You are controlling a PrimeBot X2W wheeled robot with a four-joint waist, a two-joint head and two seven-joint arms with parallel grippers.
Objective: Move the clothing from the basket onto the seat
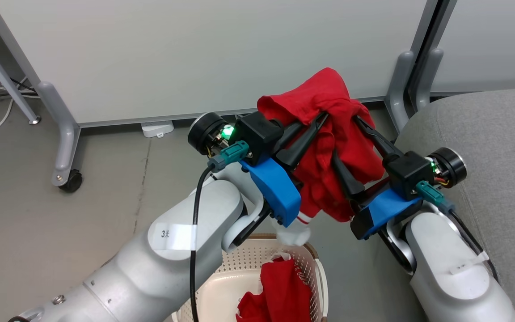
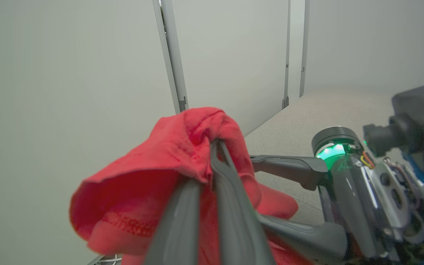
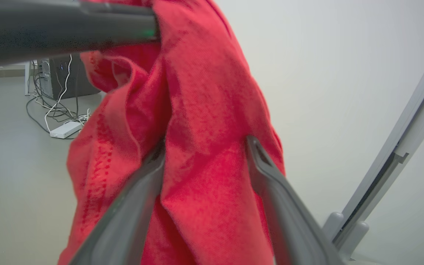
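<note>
A bright red garment (image 1: 329,134) hangs in the air between my two grippers, above the basket. My left gripper (image 1: 322,118) is shut on its upper fold, the two fingers pinched together (image 2: 214,145). My right gripper (image 1: 346,136) stands open, its fingers spread wide with the fabric bunched between them (image 3: 204,145). A white cuff with red stripes (image 1: 295,230) dangles from the garment. Below, the cream basket (image 1: 302,259) holds more red clothing (image 1: 280,286). The grey seat (image 1: 485,134) lies to the right, beside my right arm.
White partition panels (image 1: 195,53) stand behind on grey legs, one with a caster (image 1: 70,181). Another leg pair (image 1: 411,85) stands close to the seat's corner. Cables and a power strip (image 3: 64,129) lie on the grey floor to the left.
</note>
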